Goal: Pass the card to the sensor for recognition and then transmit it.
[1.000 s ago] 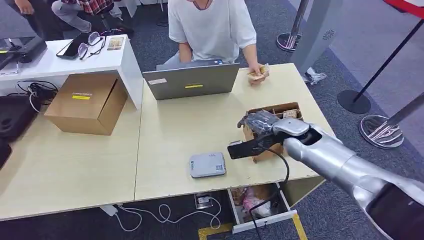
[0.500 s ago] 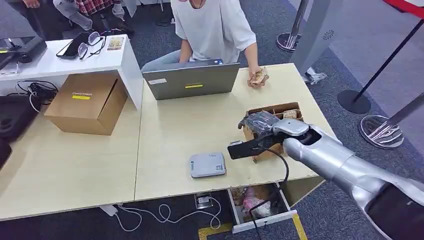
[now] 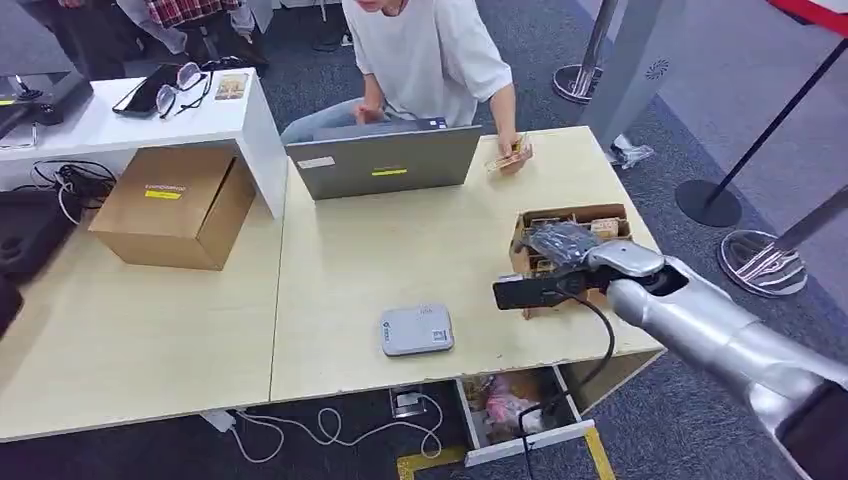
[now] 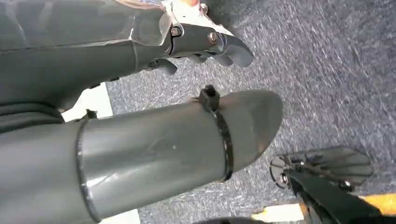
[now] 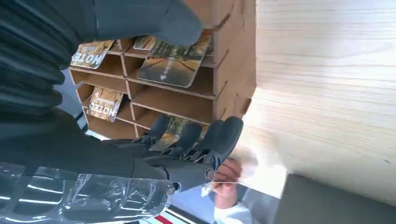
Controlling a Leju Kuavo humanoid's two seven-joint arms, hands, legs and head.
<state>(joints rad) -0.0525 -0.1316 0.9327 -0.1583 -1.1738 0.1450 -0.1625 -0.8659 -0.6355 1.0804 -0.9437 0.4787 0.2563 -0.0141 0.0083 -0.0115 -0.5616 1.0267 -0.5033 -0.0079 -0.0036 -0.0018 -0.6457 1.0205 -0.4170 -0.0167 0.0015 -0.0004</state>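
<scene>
Our right hand reached into the cardboard card box at the table's right edge.

We had our right hand over the divided cardboard box, its dark fingers spread and dipping into the slots, thumb above; whether they pinched a card we could not tell. Several printed cards stood in the box's compartments, one large one lying just under the thumb. The grey sensor sat on the wooden table near the front edge, well apart from the box. Our left hand hung over grey carpet, its fingers open, holding nothing we could see. A person sat behind a laptop, one hand holding some cards on the table.
</scene>
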